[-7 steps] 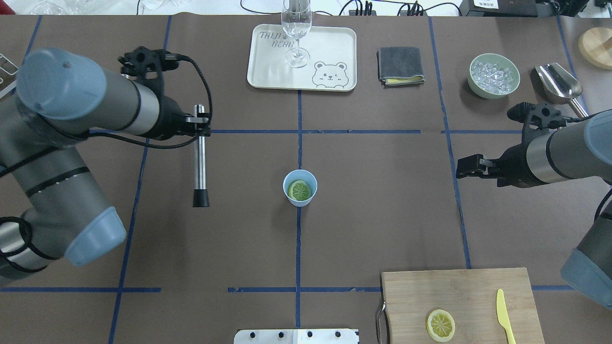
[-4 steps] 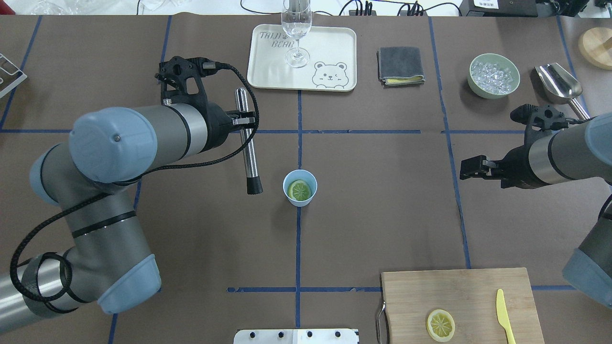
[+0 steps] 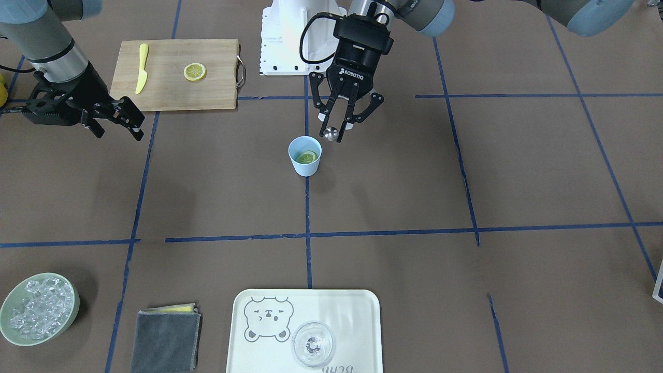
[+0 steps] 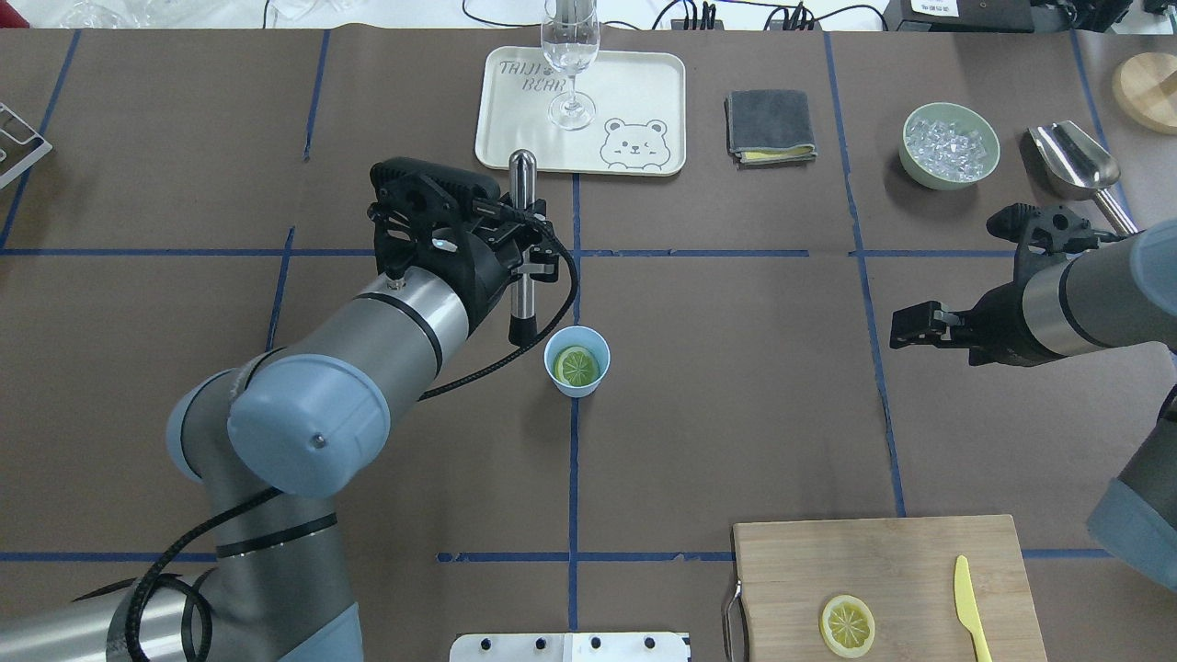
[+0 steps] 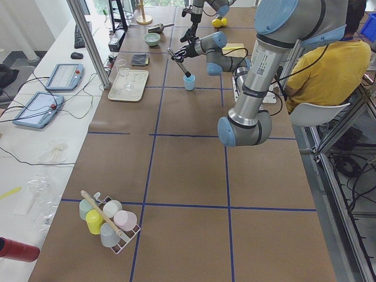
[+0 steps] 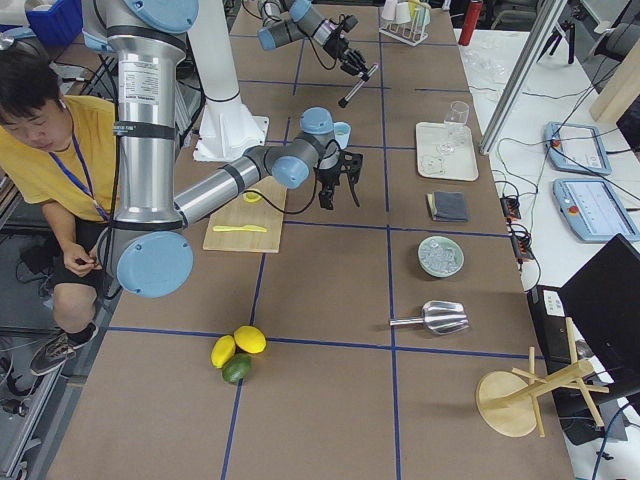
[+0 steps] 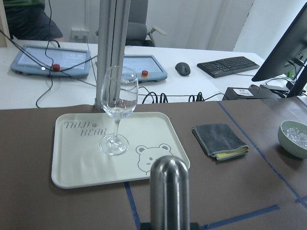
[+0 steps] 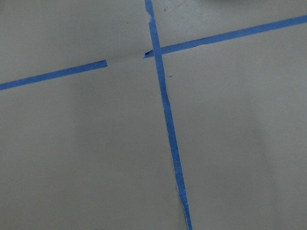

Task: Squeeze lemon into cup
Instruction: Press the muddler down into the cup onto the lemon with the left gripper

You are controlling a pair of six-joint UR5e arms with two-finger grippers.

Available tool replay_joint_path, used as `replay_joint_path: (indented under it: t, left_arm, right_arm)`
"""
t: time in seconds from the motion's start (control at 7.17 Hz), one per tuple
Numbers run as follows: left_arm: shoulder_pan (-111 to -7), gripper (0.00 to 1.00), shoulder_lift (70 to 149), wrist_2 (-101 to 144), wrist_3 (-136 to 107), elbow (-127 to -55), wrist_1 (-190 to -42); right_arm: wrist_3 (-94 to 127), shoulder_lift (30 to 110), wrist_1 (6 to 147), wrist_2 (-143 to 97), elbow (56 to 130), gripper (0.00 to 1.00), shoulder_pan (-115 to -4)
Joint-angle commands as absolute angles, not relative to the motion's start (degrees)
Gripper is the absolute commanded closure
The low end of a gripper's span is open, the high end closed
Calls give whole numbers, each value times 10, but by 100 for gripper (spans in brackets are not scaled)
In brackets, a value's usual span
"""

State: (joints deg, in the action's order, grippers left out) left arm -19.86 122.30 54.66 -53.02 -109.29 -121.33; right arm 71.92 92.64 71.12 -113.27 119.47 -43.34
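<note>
A robotics lab as I see it, long table [image 4: 736, 414] papered brown and gridded with blue tape [image 4: 717, 253], teach pendants [image 7: 50, 60], keyboard [image 7: 229, 65] and monitor [image 7: 283, 52] on the white side desk [image 7: 29, 91], aluminium frame post [image 7: 112, 48], yellow-shirted operator [image 6: 45, 150] seated alongside.

The tray [image 7: 72, 163] reads "TAIJI BEAR"; the left gripper [image 3: 336, 128] bears "ROBOTIQ".

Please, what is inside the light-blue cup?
One lemon slice lies inside the cup, cut face up. Whatever is beneath the slice, such as juice or the cup's bottom, cannot be seen.
</note>
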Motion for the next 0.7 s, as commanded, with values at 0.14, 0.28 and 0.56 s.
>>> replay_joint_path:
  t: [0.14,0.28,0.56]
  left_arm:
    - [-131,100,1222,401,-519,-1043,-1329]
    - [-126,100,1247,379,-519,-1008,-1340]
    - [-123,100,1257,373,-523,-983,-1341]
  right_arm:
    - [661,949,712,-1177,1194,0,-477]
    - [637,960,712,-1192,1193,0,-495]
    - [615,964,711,-1204,1186,0,-510]
